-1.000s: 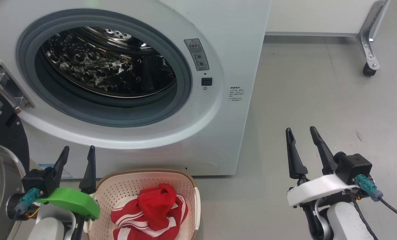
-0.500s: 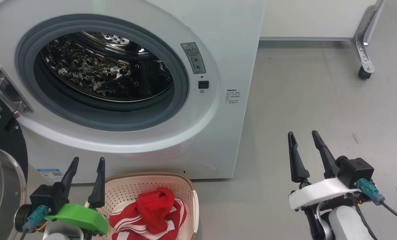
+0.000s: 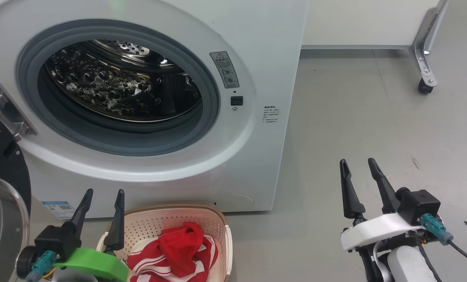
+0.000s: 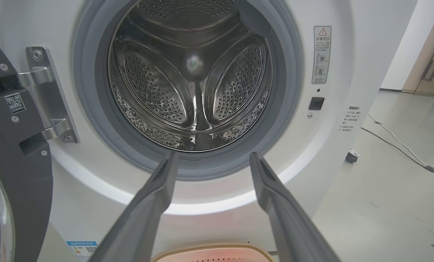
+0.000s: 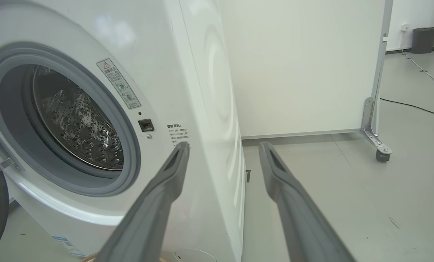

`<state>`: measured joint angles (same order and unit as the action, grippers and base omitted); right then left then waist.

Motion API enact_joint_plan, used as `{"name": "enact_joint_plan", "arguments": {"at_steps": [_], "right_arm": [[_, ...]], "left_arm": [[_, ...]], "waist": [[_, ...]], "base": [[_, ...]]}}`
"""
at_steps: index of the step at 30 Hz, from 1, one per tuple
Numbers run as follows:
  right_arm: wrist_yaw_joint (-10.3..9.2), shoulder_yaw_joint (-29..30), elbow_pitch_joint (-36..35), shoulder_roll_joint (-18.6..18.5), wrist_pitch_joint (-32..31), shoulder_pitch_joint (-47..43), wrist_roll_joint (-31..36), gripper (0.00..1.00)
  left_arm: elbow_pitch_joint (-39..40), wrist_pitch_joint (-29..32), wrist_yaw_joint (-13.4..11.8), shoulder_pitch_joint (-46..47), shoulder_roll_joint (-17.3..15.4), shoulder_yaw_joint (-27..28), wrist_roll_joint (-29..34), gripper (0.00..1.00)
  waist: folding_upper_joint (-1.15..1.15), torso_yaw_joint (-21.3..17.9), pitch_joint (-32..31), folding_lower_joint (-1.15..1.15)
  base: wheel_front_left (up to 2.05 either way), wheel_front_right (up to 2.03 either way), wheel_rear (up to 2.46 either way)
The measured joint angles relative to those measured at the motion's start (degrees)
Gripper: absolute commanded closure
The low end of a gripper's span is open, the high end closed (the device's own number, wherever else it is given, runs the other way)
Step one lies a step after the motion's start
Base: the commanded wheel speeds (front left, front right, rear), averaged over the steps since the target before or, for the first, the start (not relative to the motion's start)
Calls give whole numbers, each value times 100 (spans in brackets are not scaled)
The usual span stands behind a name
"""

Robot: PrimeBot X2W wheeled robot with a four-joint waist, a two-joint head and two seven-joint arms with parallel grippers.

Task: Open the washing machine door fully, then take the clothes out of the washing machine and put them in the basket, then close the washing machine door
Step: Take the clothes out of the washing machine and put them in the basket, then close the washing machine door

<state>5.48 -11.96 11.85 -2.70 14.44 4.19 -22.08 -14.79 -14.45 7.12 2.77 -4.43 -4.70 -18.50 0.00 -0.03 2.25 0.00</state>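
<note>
The washing machine door (image 3: 4,168) stands swung open at nine o'clock from the left gripper (image 3: 104,194), just beside it, with its hinge (image 3: 6,107) up at eleven. The right gripper (image 3: 357,161) sits well apart at three o'clock. Both grippers are spread wide and hold nothing. The clothes (image 3: 178,250) lie in the basket (image 3: 171,209) at four o'clock, and the drum (image 3: 112,86) looks bare, so pushing the door shut likely falls to the left arm.

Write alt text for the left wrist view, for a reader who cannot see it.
The left gripper, open and empty, points toward the steel drum of the washing machine, where no clothes are visible. The washing machine door hangs open at left on its metal hinge, and the rim of the basket shows at the bottom edge.
</note>
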Motion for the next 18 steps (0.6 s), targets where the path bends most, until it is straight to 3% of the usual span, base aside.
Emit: {"name": "enact_joint_plan", "arguments": {"at_steps": [18], "right_arm": [[0,1,-26,3,0,-7,10,0]], "left_arm": [[300,0,0,-137,44,104,45,0]], "waist": [[0,-21,18,0]], "base": [[0,0,0]]}}
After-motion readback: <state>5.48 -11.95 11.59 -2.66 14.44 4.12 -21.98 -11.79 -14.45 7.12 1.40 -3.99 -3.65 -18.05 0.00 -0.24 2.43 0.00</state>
